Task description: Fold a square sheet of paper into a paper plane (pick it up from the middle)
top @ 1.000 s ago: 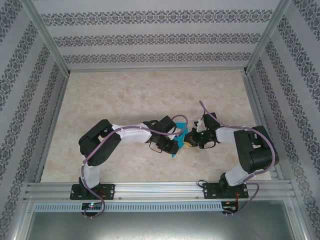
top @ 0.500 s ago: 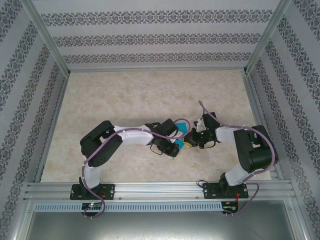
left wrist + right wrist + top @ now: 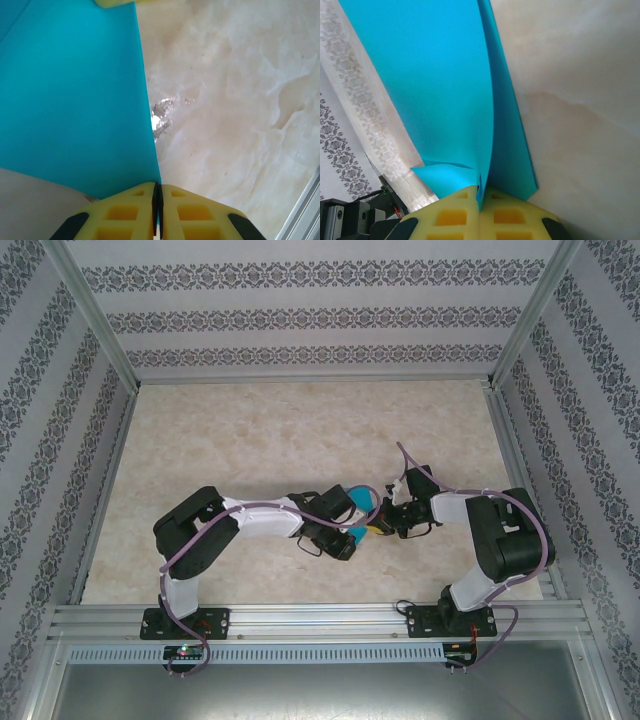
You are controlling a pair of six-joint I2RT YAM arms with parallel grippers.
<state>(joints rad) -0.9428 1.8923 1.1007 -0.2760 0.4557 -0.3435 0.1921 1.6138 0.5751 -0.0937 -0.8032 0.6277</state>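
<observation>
The two arms meet over the near middle of the table (image 3: pixel 300 430); the blue paper (image 3: pixel 363 502) sits between them. The left gripper (image 3: pixel 349 540) comes in from the left; the right gripper (image 3: pixel 377 521) comes in from the right; they are very close to each other. I cannot tell if the paper touches the table.

In the left wrist view, the left gripper (image 3: pixel 157 200) has its two yellow fingers (image 3: pixel 125 215) close together around the bottom corner of the blue paper (image 3: pixel 75 90); the paper is just a thin line in the crack between them. From there the paper goes up and to the left, flat and smooth; its right edge is a straight line with the pale table (image 3: pixel 240 100) behind it. At the very top, a bit of another yellow finger (image 3: pixel 115 2) touches the paper's top edge.

In the right wrist view, the right gripper (image 3: pixel 480 197) pinches the blue paper (image 3: pixel 435 90); its yellow fingers (image 3: pixel 450 215) are shut tight on it. The paper is folded here; two layers spread apart like a thin book, a big one on the left and a narrow one on the right. A small curled bit sits just beside the left finger. The table (image 3: pixel 580 125) is on the right; the patterned wall (image 3: pixel 340 135) is on the left.
</observation>
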